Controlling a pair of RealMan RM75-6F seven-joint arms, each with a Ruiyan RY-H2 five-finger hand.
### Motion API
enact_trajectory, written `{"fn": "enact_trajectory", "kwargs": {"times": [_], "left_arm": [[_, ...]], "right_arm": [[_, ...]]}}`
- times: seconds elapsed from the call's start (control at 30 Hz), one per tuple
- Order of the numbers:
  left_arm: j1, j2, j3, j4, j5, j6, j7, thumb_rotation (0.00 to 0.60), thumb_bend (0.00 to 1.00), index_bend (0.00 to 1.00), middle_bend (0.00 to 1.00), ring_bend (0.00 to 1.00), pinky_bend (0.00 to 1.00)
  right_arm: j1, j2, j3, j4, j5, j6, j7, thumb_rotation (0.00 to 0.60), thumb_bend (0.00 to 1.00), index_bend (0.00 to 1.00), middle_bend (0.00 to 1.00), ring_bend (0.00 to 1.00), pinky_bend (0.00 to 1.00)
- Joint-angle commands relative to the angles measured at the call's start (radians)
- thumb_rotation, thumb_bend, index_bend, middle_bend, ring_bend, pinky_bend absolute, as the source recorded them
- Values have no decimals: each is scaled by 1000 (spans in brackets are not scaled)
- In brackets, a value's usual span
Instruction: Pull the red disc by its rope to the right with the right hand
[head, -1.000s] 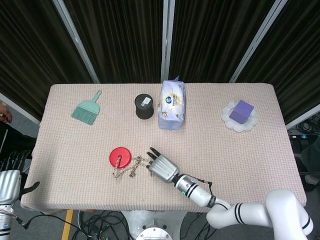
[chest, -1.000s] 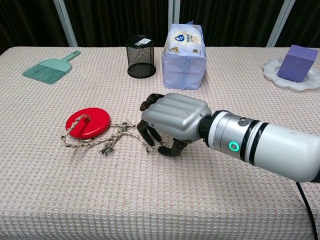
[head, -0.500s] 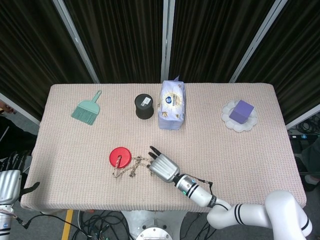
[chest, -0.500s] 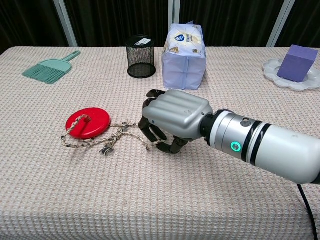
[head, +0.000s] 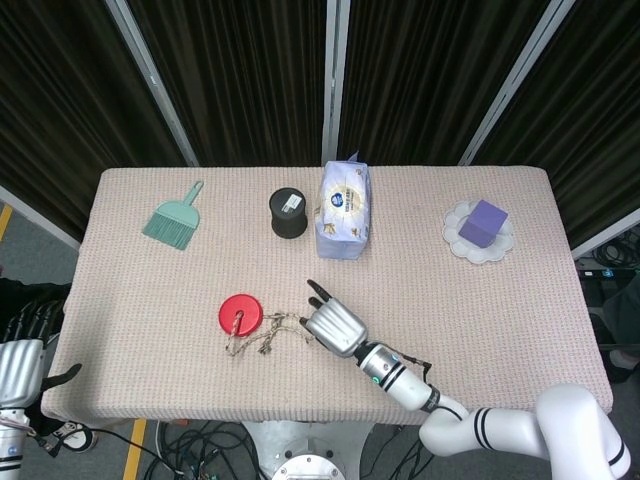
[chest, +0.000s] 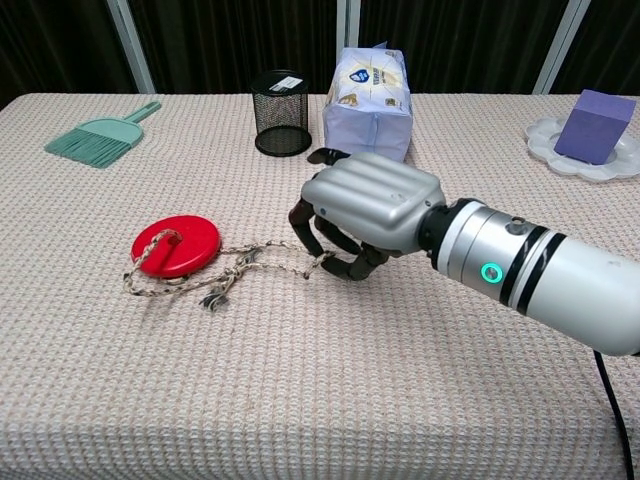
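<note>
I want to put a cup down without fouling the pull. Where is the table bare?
Bare cloth lies right of the right hand, between the tissue pack and the plate holding a purple block, though the pull heads that way. The strip below the green brush is free too. It is crowded around the red disc and rope.

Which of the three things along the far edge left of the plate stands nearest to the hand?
The tissue pack, blue-white and directly behind the right hand; the black mesh cup and green brush lie further left.
</note>
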Motion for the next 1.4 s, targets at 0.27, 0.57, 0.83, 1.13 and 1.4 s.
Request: {"fn": "enact_trajectory", "kwargs": {"times": [0.27, 0.57, 0.83, 1.13, 1.4], "left_arm": [[-4, 5, -1, -14, 7, 2, 11, 600, 0, 87, 100, 45, 142], [-14, 6, -1, -32, 15, -6, 26, 600, 0, 87, 100, 45, 142], [-36, 5, -4, -57, 23, -27, 52, 600, 0, 87, 100, 45, 142], [-63, 1, -6, -92, 32, -50, 94, 600, 0, 87, 100, 45, 142], [-77, 11, -7, -134, 32, -62, 139, 600, 0, 87, 100, 45, 142]], "right_arm": [[-37, 44, 7, 34, -46, 76, 89, 600, 391, 983, 859, 372, 38], [-92, 135, 16, 40, -48, 144, 149, 600, 398, 1000, 870, 385, 41], [-201, 252, -11, 59, -48, 248, 246, 600, 413, 1000, 876, 385, 41], [-335, 352, -26, 175, -2, 329, 413, 600, 416, 1000, 880, 385, 41], [-430, 379, -17, 324, 46, 353, 572, 600, 416, 1000, 880, 385, 41]]}}
